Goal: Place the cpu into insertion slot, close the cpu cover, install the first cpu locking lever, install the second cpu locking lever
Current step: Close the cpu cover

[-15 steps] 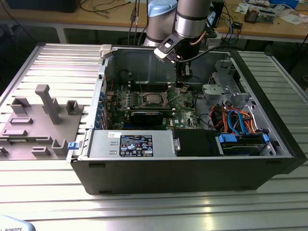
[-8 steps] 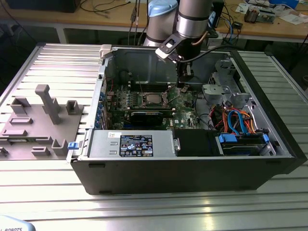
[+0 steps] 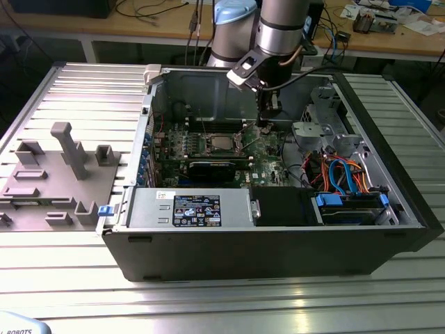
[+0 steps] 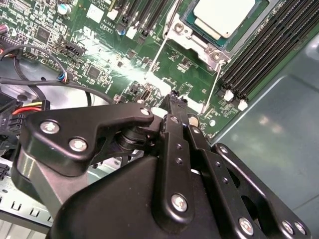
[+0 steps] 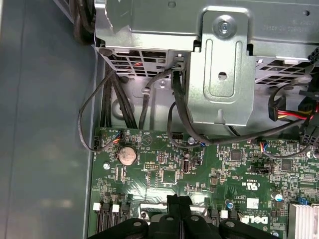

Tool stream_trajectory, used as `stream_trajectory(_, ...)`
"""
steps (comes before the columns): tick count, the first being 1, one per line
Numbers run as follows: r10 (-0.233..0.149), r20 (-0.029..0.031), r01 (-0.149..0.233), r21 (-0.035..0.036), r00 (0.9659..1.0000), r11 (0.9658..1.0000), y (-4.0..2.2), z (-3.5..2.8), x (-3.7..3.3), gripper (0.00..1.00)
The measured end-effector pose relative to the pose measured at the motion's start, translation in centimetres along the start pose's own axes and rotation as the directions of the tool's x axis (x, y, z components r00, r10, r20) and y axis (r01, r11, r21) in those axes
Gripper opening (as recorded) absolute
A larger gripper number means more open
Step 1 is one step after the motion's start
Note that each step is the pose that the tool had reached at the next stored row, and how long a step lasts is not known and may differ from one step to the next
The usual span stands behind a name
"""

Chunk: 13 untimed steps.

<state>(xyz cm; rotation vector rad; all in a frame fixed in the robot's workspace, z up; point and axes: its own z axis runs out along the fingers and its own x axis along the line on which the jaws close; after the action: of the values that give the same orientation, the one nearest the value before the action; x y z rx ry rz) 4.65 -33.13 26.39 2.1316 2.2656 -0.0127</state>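
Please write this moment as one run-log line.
cpu seated | cpu cover down over it | gripper shut, low over motherboard

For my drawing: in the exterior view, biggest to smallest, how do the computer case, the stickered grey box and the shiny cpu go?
Largest: the computer case.
Then the stickered grey box.
Smallest by far: the cpu.

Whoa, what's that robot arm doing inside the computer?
The arm is reaching into an open computer case. Its gripper, fingers pressed together, hangs just over the green motherboard, close beside the chip's socket. The cpu already lies in its place on the board, and the cpu cover looks folded down around it.
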Motion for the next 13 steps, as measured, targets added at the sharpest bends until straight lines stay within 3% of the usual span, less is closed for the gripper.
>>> stream_trajectory(9, 0.0, -0.0001, 0.0, 0.0001, 1.0, 1.0, 1.3, 0.17, 0.09, 0.11)
stream_trajectory(13, 0.0, -0.0002, 0.0, 0.0004, 1.0, 1.0, 1.74, 0.63, 0.14, 0.11)
